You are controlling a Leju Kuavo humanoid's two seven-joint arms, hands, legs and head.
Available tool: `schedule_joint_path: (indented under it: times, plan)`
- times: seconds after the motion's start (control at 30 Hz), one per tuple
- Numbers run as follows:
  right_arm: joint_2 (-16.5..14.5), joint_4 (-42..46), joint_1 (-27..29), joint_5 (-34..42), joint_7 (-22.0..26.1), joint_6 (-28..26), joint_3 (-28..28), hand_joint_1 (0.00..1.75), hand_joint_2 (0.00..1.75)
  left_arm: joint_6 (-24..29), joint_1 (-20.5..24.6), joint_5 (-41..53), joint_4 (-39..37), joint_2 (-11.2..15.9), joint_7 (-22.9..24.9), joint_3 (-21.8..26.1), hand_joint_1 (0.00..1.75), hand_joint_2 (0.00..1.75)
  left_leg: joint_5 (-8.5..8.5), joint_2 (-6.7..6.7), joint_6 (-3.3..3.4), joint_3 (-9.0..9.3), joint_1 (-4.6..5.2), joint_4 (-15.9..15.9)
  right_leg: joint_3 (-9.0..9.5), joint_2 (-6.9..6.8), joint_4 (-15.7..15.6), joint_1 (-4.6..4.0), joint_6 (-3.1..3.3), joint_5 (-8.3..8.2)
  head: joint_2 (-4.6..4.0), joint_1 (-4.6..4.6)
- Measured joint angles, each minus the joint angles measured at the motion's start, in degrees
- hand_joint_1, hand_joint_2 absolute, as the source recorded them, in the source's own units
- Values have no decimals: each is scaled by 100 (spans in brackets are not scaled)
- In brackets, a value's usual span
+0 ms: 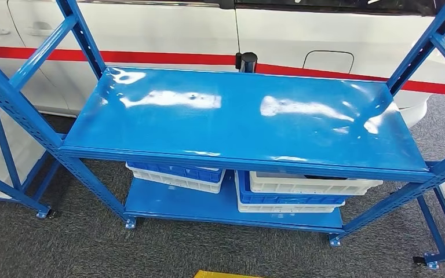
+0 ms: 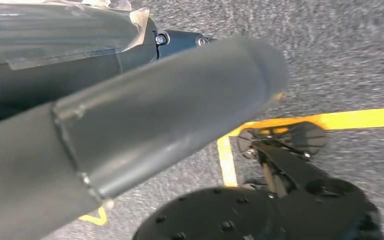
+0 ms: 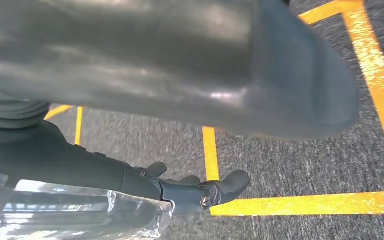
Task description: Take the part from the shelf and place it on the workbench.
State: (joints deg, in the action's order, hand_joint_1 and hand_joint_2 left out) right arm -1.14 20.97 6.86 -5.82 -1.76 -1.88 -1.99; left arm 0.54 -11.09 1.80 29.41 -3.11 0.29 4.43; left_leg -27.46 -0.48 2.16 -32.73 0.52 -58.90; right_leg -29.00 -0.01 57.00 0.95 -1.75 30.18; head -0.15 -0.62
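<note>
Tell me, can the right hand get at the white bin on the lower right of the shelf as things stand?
Probably not yet. The right hand hangs over the carpet, and the white bin sits tucked under the blue shelf top, which overhangs it from above.

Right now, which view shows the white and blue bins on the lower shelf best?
The head view: the stacked bins sit under the blue shelf top, partly hidden by it. Both wrist views look down at grey carpet with yellow lines.
</note>
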Motion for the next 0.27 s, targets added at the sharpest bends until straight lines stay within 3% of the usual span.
schedule_joint_path:
  times: [0.27]
  plan:
    - [81,53,104,553,141,152,79,0,0,-30,144,-178,-389,187,-16,-240,0,0,-1,1,-2,5,-13,5,0,0,0,-8,-1,2,0,0]
